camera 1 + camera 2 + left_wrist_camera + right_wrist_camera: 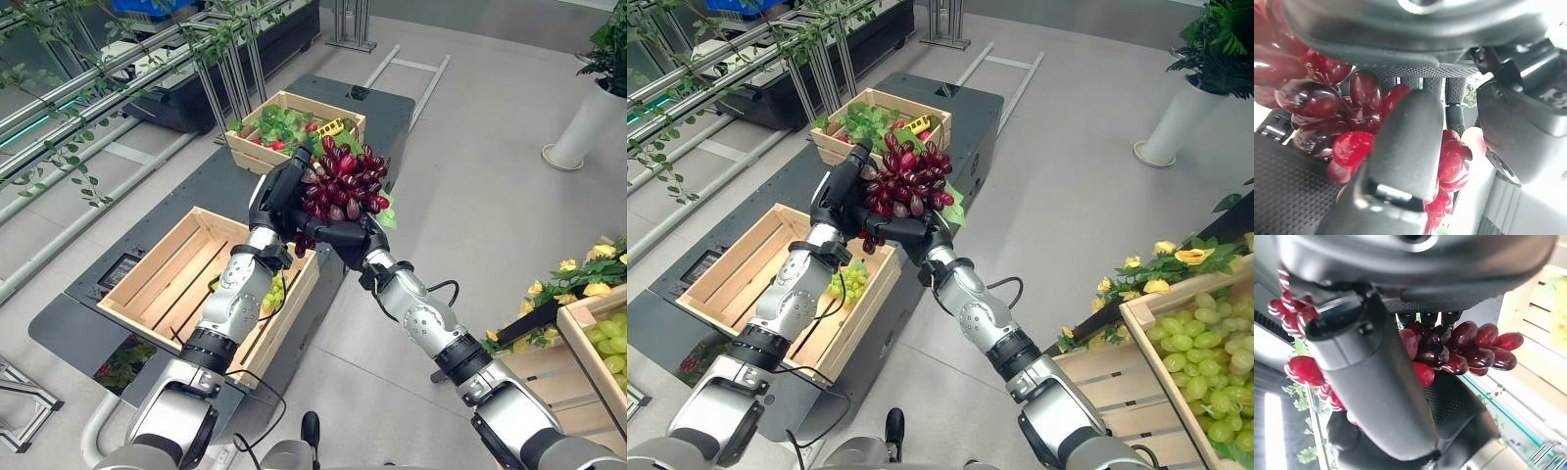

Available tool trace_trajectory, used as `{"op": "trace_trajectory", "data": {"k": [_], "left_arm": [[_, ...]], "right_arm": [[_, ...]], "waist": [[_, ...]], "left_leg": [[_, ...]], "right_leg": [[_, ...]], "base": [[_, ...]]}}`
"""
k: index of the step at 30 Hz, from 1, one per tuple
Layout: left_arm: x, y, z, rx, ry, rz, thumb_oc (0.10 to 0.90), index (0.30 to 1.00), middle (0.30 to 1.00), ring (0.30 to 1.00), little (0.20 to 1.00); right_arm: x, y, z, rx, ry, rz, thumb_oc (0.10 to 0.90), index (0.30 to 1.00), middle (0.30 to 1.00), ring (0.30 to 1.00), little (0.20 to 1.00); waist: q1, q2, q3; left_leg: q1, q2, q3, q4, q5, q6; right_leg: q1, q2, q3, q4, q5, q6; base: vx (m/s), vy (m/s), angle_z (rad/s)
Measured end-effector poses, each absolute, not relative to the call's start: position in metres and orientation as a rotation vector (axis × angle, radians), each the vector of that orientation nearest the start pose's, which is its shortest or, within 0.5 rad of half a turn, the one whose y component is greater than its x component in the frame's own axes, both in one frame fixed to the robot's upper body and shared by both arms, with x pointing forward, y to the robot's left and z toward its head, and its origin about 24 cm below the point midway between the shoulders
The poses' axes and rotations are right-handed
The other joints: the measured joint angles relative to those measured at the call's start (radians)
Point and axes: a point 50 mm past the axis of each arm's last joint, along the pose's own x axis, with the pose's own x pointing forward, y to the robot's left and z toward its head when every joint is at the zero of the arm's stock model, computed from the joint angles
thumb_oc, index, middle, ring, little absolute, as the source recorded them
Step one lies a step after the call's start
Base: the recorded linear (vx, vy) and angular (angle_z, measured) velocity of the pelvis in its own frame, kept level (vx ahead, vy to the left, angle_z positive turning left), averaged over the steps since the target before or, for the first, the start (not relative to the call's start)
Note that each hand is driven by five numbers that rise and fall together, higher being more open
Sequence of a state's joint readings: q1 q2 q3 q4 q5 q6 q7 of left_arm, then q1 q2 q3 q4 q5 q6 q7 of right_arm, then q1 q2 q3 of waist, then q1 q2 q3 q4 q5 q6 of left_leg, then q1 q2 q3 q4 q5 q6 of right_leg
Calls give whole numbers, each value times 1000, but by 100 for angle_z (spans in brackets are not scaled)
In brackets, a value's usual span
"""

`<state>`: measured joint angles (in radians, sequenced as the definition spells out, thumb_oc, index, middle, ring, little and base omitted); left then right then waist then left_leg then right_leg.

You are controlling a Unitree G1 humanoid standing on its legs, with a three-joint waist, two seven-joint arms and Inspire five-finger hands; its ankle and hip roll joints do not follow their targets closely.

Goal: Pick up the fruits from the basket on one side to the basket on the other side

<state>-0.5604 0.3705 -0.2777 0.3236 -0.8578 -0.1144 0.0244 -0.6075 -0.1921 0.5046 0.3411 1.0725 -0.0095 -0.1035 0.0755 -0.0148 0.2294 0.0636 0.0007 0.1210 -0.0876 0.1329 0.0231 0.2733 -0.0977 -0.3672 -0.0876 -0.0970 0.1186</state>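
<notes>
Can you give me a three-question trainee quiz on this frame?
1. True or false: the red grape bunch is held by both the left hand and the right hand.
2. Which fruit already lies in the near wooden crate? A) green grapes B) lemons C) red grapes
3. Fill in: the crate of green grapes by the yellow flowers stands on the robot's ____ side.

Key: 1 false; 2 A, a small green grape bunch beside the left arm; 3 right.
</notes>
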Motion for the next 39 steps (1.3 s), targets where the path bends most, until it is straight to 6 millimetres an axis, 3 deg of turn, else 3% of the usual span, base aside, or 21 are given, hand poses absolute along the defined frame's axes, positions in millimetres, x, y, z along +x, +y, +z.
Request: {"op": "trace_trajectory", "data": {"k": [4,5,14,20,25,32,36,39], "left_arm": [[342,137,139,-373,-206,-304,546,519,519,519,519],[340,134,141,-368,-213,-320,800,900,900,900,900],[337,124,141,-311,-219,-370,800,900,900,900,900],[336,124,143,-139,-273,-368,800,900,900,900,900],[331,127,145,166,-382,-358,800,900,900,900,900],[315,139,144,867,-679,-289,800,900,900,900,900],[308,140,146,1015,-869,-191,800,900,900,900,900],[307,147,159,1163,-1052,-67,800,900,900,900,900]], "right_arm": [[336,-58,107,627,90,417,400,300,300,300,300],[337,-61,107,631,82,406,400,300,300,300,300],[341,-69,103,643,86,364,400,300,300,300,300],[341,-70,103,653,89,361,400,300,300,300,300],[340,-66,103,682,98,369,400,300,300,300,300],[337,-58,106,692,83,440,400,300,300,300,300],[335,-56,108,698,65,482,400,300,300,300,300],[330,-60,95,700,99,461,400,300,300,300,300]], "waist": [[10,0,0],[10,0,0],[2,0,0],[3,0,0],[1,1,-1],[-3,5,-1],[-1,11,-3],[1,21,-9]], "left_leg": [[0,-1,-3,0,0,0],[0,-1,-3,0,0,0],[0,-1,-2,0,0,0],[0,-1,-2,0,0,0],[1,-1,-2,0,0,0],[1,-1,-1,0,0,0],[1,-2,-2,0,0,0],[0,-2,-3,0,0,0]], "right_leg": [[0,-1,0,0,0,1],[0,-1,0,0,1,1],[0,-1,4,0,1,1],[-2,-2,4,0,1,1],[-2,-2,4,0,1,1],[-2,-3,5,0,1,1],[-2,-4,4,0,1,1],[-1,-3,3,0,1,1]], "base": [[0,0,0],[0,0,0],[1,0,0],[0,0,0],[0,0,0],[0,0,0],[0,0,0],[0,0,0]]}}
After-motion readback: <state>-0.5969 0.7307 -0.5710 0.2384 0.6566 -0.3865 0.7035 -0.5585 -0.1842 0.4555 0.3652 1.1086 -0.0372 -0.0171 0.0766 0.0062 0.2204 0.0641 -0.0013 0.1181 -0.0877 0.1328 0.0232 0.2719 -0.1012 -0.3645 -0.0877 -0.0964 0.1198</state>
